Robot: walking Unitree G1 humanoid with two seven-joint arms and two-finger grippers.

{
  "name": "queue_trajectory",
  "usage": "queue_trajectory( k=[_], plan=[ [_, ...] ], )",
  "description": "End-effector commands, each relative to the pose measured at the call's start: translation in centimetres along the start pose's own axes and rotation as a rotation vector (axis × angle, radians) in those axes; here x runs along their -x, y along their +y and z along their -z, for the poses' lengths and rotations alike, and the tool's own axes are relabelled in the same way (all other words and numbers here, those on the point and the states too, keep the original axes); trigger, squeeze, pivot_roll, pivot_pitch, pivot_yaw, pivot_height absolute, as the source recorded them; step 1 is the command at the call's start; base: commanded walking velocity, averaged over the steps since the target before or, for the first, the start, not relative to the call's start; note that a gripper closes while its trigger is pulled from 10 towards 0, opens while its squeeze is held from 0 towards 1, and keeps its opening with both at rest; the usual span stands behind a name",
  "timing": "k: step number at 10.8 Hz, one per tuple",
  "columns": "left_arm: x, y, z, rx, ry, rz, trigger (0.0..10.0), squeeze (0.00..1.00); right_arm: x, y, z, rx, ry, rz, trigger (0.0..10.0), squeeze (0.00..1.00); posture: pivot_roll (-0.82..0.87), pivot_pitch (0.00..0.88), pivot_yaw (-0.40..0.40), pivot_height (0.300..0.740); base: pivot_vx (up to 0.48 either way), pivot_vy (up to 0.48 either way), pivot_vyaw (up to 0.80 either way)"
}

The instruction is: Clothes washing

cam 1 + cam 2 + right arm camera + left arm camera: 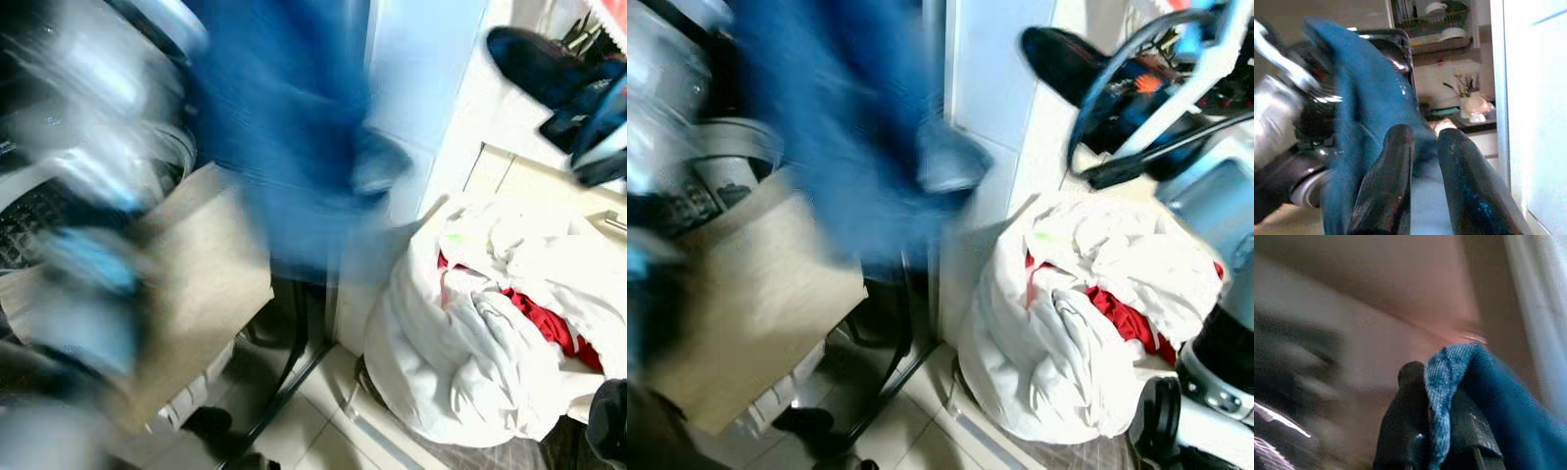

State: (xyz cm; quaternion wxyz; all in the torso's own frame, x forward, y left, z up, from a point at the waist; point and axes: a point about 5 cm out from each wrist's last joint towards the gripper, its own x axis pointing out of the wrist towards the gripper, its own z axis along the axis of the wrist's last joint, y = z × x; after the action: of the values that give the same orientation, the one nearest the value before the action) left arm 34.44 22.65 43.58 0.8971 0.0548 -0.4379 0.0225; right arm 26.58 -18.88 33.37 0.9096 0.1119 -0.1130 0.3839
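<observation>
Two grippers are at work: the left gripper [1437, 440] has its fingers pinched tight on a fold of the blue denim garment [284, 127], while the right gripper [1422, 161] shows its fingers slightly parted, nothing between them. That garment hangs blurred before the washing machine [59, 186]. Beside it, a white laundry bag [460, 362] holding white and red clothes [549, 328] sits on the wood-look surface [313, 431].

The blue cloth [284, 127] hangs in the way (very blurry) — right of it, a white laundry pile [490, 333] blocks the floor.

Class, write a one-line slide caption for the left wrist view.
Left gripper shut on a fold of the blue denim garment, its black fingers pinching the cloth against a blurred background.
</observation>
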Motion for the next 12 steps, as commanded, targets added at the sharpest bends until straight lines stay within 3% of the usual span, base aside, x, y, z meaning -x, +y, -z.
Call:
queue_trajectory(
  k=[1,2,3,4,5,7,8,12],
  plan=[
    [-1.0,1.2,-2.6,-0.083,-0.125,-0.065,0.0,0.0,-0.2,0.2,0.2,0.024,0.009,-0.003,10.0,0.0,-0.11,0.0,0.053,0.74,0.0,0.0,0.0],
    [-1.7,2.3,-3.3,-0.225,-0.145,-0.091,0.0,0.0,-0.4,0.4,0.4,0.038,0.01,-0.014,10.0,0.0,-0.1,0.0,0.053,0.74,0.0,0.0,0.0],
    [-1.1,2.0,1.1,-0.341,0.123,-0.013,0.0,0.0,-0.8,0.9,1.2,0.05,0.045,-0.04,10.0,0.0,-0.1,0.0,0.051,0.74,0.0,0.0,0.0],
    [2.1,1.8,7.9,-0.459,0.502,0.088,4.9,0.0,-1.3,2.0,2.9,0.056,0.11,-0.084,10.0,0.0,-0.1,0.0,0.051,0.74,0.0,0.0,0.0],
    [5.6,2.2,12.1,-0.493,0.753,0.122,10.0,0.0,-1.7,3.0,4.3,0.075,0.175,-0.111,10.0,0.0,-0.11,0.0,0.05,0.74,0.0,0.0,0.0],
    [10.7,3.0,16.0,-0.51,1.06,0.193,10.0,0.0,-2.1,4.1,6.4,0.088,0.268,-0.128,10.0,0.0,-0.12,0.0,0.052,0.74,0.0,0.0,0.0],
    [11.4,3.9,16.2,-0.533,1.152,0.229,10.0,1.0,-1.9,4.9,7.6,0.096,0.344,-0.169,10.0,0.0,-0.12,0.0,0.05,0.74,0.0,0.0,0.0],
    [10.3,6.0,14.7,-0.574,1.191,0.212,10.0,1.0,-1.2,5.6,9.0,0.12,0.433,-0.226,10.0,0.0,-0.11,0.0,0.043,0.74,0.0,0.0,0.0]
  ],
)
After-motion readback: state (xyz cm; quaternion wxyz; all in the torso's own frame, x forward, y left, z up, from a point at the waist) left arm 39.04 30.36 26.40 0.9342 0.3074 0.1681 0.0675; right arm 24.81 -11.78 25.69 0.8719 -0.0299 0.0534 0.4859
